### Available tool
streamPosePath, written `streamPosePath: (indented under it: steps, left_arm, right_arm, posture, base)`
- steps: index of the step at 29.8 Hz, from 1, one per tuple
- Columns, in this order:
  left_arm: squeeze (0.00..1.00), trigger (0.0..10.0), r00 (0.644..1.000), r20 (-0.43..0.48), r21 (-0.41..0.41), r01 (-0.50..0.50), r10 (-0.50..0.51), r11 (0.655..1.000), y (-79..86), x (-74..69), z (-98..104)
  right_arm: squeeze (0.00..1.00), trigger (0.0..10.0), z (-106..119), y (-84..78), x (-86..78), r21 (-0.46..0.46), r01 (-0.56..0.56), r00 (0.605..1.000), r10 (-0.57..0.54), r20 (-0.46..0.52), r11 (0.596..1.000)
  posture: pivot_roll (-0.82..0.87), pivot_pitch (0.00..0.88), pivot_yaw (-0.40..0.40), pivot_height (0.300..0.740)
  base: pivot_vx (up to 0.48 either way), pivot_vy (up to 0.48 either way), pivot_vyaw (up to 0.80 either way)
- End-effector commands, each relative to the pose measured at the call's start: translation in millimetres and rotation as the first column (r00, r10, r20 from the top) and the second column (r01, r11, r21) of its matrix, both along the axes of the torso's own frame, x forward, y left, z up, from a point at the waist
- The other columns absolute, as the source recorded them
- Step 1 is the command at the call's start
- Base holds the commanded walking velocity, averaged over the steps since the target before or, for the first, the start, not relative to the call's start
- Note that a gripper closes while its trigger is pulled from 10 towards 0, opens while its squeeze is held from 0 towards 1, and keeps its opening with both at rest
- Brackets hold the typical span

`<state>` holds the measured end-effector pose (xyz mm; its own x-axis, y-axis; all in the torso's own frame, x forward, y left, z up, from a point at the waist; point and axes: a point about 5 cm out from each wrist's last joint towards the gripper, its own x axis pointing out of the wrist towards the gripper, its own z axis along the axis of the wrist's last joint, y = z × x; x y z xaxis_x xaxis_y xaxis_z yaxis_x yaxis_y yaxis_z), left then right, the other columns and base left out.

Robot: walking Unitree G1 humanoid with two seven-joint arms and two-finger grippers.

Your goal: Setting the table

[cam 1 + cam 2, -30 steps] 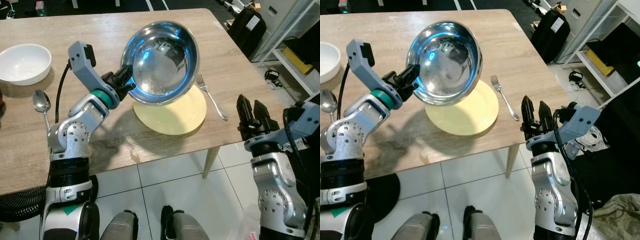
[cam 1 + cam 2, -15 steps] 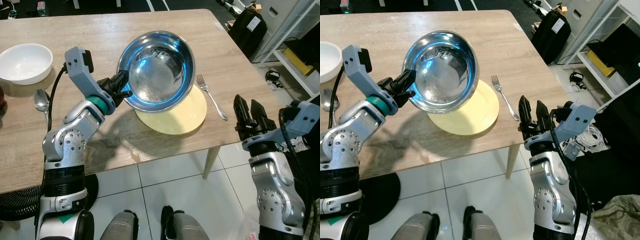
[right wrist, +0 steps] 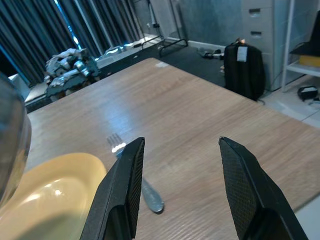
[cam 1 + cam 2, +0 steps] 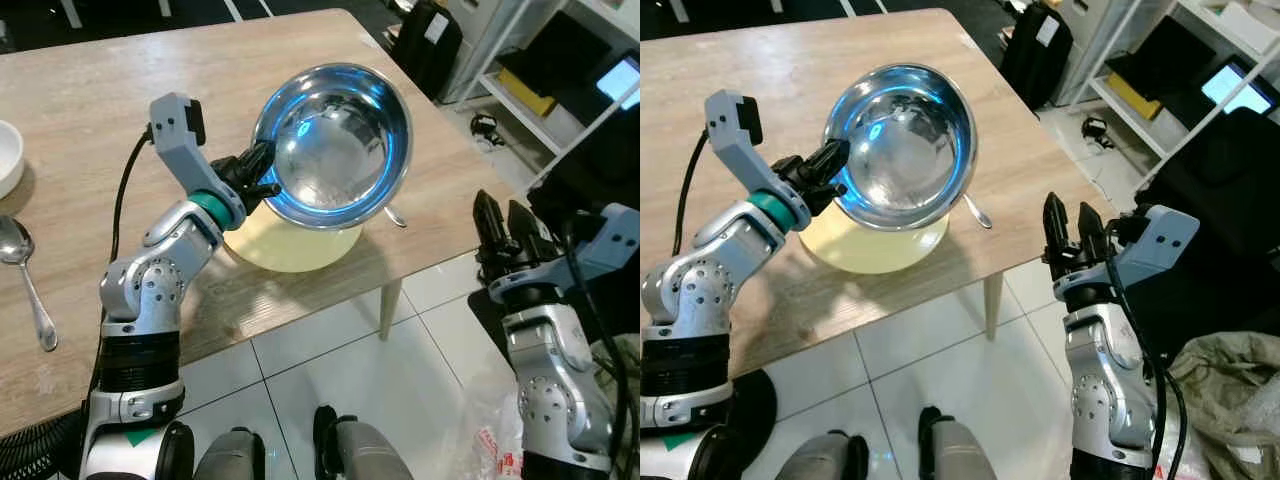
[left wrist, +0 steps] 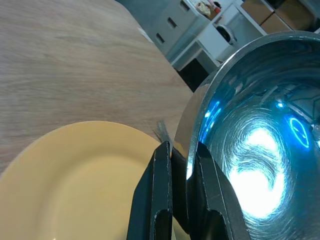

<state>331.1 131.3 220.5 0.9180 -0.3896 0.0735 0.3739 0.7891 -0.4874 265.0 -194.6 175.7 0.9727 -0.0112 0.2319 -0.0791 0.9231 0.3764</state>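
Gripping the rim of the steel bowl (image 4: 335, 145), the left gripper (image 4: 258, 172) is seen at the centre of the frame, with the bowl tilted above the yellow plate (image 4: 290, 245) on the wooden table (image 4: 90, 110). The right gripper (image 4: 508, 235) is held at the right edge, off the table, its fingers spread apart. A fork (image 3: 137, 180) is partly seen beside the plate, and a spoon (image 4: 28, 280) lies at the left.

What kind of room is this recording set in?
Probably a lab or office staged for dining, not a lived-in home: a wooden table with a yellow plate stands on white tile, beside metal shelving, a filing cabinet and a backpack.
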Motion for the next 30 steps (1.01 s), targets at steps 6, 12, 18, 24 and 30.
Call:
streamPosePath:
  steps: [6,12,18,24,30]
  left_arm:
    - [0.0,10.0,1.0,0.019,0.003,-0.004,0.003,1.0,0.1,0.4,1.7]
    - [0.0,10.0,1.0,0.019,0.003,-0.003,0.003,1.0,0.0,0.6,1.4]
    - [0.0,10.0,1.0,0.018,0.003,0.0,0.0,1.0,-0.4,0.8,1.0]
    - [0.0,10.0,1.0,0.018,0.003,0.0,0.0,1.0,-0.4,0.9,0.9]
    - [0.0,10.0,1.0,0.017,0.003,-0.001,0.001,1.0,-0.2,1.1,0.7]
  right_arm:
    - [0.0,10.0,-4.6,-5.7,-1.7,-0.004,0.027,0.999,-0.027,-0.017,1.0]
    - [0.0,10.0,-4.8,-5.9,-1.6,-0.005,0.028,0.999,-0.028,-0.017,1.0]
    - [0.0,10.0,-5.0,-6.2,-2.0,-0.004,0.031,0.999,-0.031,-0.018,1.0]
    - [0.0,10.0,-5.5,-6.6,-2.4,-0.003,0.034,0.999,-0.034,-0.02,0.999]
    - [0.0,10.0,-5.9,-6.6,-2.5,0.0,0.036,0.999,-0.036,-0.021,0.999]
  posture:
    - [0.12,0.065,-0.019,0.74]
    - [0.12,0.065,-0.018,0.74]
    - [0.12,0.066,-0.017,0.74]
    - [0.12,0.07,-0.016,0.74]
    - [0.12,0.07,-0.016,0.74]
  base:
    - [0.0,0.0,-0.8]
    - [0.0,0.0,-0.8]
    - [0.0,0.0,-0.8]
    - [0.0,0.0,-0.8]
    - [0.0,0.0,-0.8]
